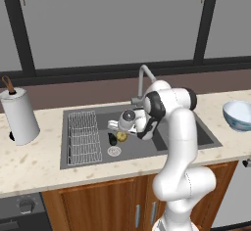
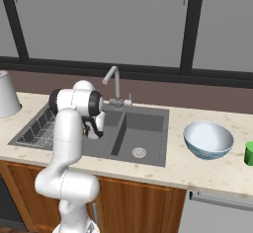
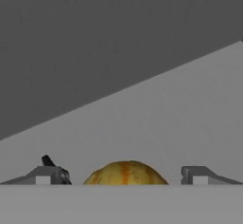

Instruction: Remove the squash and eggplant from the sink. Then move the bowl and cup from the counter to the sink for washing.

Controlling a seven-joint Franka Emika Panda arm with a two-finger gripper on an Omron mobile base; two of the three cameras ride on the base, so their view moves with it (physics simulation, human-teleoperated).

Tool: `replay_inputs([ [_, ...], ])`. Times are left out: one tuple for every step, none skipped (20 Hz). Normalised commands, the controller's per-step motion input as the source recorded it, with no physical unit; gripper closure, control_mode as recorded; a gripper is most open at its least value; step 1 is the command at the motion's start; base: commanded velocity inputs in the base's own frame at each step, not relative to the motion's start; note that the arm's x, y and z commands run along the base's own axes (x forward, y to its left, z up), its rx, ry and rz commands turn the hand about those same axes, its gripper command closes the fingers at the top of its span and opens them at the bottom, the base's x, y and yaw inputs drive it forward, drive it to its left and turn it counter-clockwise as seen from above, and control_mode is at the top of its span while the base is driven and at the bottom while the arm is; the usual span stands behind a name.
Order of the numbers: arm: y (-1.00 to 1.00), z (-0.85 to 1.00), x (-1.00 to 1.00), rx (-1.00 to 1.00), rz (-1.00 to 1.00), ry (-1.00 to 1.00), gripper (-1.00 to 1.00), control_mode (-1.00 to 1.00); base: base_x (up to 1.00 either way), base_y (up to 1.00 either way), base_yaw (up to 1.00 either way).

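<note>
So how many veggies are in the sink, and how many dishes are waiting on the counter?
Veggies in the sink: 2, the squash and the eggplant
Dishes on the counter: 2, the bowl and the cup
Total: 4

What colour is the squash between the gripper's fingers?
Yellow-brown with orange ribs; the squash shows best in the hand view.

Pretty clearly a home kitchen we're looking at: beige speckled counter [image 1: 34, 159] on wooden cabinets [image 1: 93, 203], a dark double-basin sink [image 2: 148, 128] with wire rack [image 1: 82, 137] and curved faucet [image 2: 112, 81], a paper towel roll [image 1: 18, 116], and big windows [image 1: 112, 22] behind.
</note>
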Motion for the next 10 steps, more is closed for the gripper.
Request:
replay_inputs([
  [0.0,0.12,-0.13,0.0,0.0,0.0,-1.0,-1.0,0.0,0.0,0.0],
  [0.0,0.12,-0.15,0.0,0.0,0.0,-1.0,-1.0,0.0,0.0,0.0],
  [0.0,0.1,-0.16,0.0,0.0,0.0,-1.0,-1.0,0.0,0.0,0.0],
  [0.0,0.11,-0.16,0.0,0.0,0.0,-1.0,-1.0,0.0,0.0,0.0],
  [0.0,0.1,-0.15,0.0,0.0,0.0,-1.0,-1.0,0.0,0.0,0.0],
  [0.0,0.09,-0.13,0.0,0.0,0.0,-1.0,-1.0,0.0,0.0,0.0],
  [0.0,0.09,-0.14,0.0,0.0,0.0,-1.0,-1.0,0.0,0.0,0.0],
  [0.0,0.09,-0.13,0.0,0.0,0.0,-1.0,-1.0,0.0,0.0,0.0],
  [0.0,0.09,-0.13,0.0,0.0,0.0,-1.0,-1.0,0.0,0.0,0.0],
  [0.0,0.09,-0.12,0.0,0.0,0.0,-1.0,-1.0,0.0,0.0,0.0],
])
